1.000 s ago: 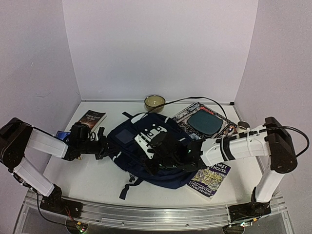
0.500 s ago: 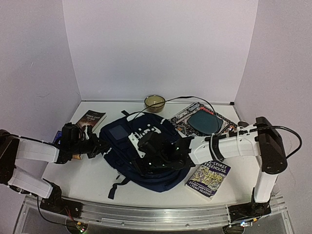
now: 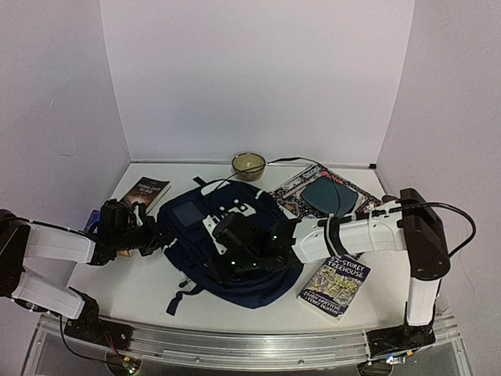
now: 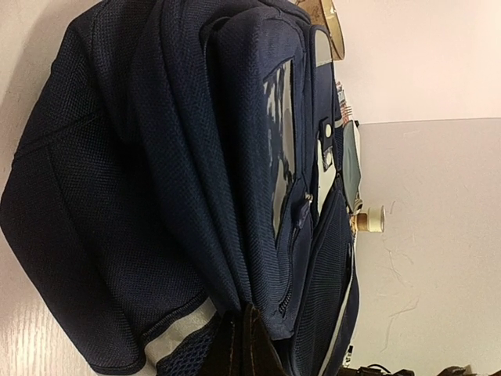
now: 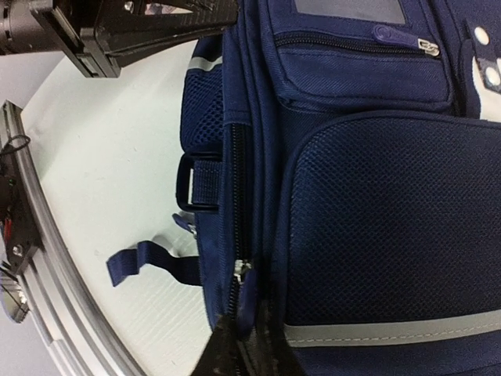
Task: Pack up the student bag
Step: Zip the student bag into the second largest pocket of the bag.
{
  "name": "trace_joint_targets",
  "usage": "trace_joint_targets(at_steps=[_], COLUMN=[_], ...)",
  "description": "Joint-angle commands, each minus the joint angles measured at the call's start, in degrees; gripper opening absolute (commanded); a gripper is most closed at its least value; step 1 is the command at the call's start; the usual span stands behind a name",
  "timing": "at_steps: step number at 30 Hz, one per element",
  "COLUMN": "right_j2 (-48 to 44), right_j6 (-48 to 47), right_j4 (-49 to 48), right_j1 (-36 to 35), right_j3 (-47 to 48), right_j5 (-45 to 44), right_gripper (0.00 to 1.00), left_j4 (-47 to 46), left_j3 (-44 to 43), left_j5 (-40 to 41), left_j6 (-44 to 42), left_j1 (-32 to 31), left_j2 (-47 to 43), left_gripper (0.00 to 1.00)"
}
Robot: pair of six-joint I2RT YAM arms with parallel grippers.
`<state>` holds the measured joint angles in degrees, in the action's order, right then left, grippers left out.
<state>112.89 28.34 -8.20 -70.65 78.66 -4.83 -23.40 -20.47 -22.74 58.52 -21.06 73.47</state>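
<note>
Left claw (image 4: 243,333) clamped on student bag (image 3: 266,283) side; right claw (image 5: 246,338) pinching zipper pull (image 5: 246,291) (navy tab).

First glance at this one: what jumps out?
The navy student bag fills the table's middle, both arms reaching onto it. The right fingers pinch a zipper pull on its side, while the left fingers clamp fabric at its left edge. A Treehouse book lies at its right.
</note>
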Motion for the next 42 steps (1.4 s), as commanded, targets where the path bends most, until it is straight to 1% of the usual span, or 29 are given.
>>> trace_joint_targets(at_steps=[1, 2, 9, 12, 18, 23, 26, 29, 32, 34, 38, 40, 42], right_j2=[1.01, 0.77, -3.8, -7.27, -14.96, -18.73, -18.44, -16.4, -12.77, -9.74, -5.21, -3.67, -2.22], right_j6=[4.02, 4.62, 7.45, 6.66, 2.4, -0.7, -3.22, -9.37, -16.09, -17.88, -15.49, -10.5, -5.09], right_j4=[1.89, 1.88, 1.92, 1.9, 1.96, 2.45, 2.58, 2.52, 4.54, 6.87, 9.79, 10.35, 10.47], right_j1=[0.78, 0.84, 0.95, 0.95, 0.93, 0.93, 0.91, 0.95, 0.95, 0.95, 1.0, 1.57, 2.37], right_j3=[1.83, 1.78, 0.0, -2.67, -10.76, -14.95, -13.5, -10.38, -4.32, 0.16, 6.55, 8.08, 8.75], right_j5=[2.56, 3.09, 7.74, 8.49, 5.59, 5.82, 5.83, 3.56, -0.59, -3.35, -4.99, -4.1, 0.02], right_gripper=[0.02, 0.0, 0.0, 0.0, 0.0, 0.0, 0.0, 0.0, 0.0, 0.0, 0.0, 0.01, 0.01], left_j4=[-3.43, -3.48, -3.49, -3.49, -3.48, -3.41, -3.48, -3.41, -3.41, -3.41, -3.5, -3.52, -3.61], left_j3=[-0.21, -0.04, 1.72, 1.17, -0.47, -2.26, -3.23, -4.09, -3.6, -2.8, -1.06, -0.06, 1.17], left_j5=[2.39, 2.71, 8.49, 9.98, 11.66, 11.8, 8.69, 4.78, 3.1, 3.34, 4.97, 5.93, 7.03], left_j6=[-0.14, -0.23, -0.81, -1.7, -3.36, -4.67, -5.18, -6.32, -6.38, -6.08, -4.72, -3.47, -1.95], left_j1=[-0.05, -0.08, 0.11, 0.37, 1.87, 2.46, 2.35, 1.64, 0.32, -0.84, -3.75, -4.96, -5.6], left_j2=[-0.99, -1.15, -1.58, 0.31, 4.87, 7.25, 7.8, 8.0, 7.21, 5.85, 2.48, 0.78, -1.0], left_gripper=[0.0, 0.0, 0.0, 0.0, 0.0, 0.0, 0.0, 0.0, 0.0, 0.0, 0.0, 0.0, 0.0])
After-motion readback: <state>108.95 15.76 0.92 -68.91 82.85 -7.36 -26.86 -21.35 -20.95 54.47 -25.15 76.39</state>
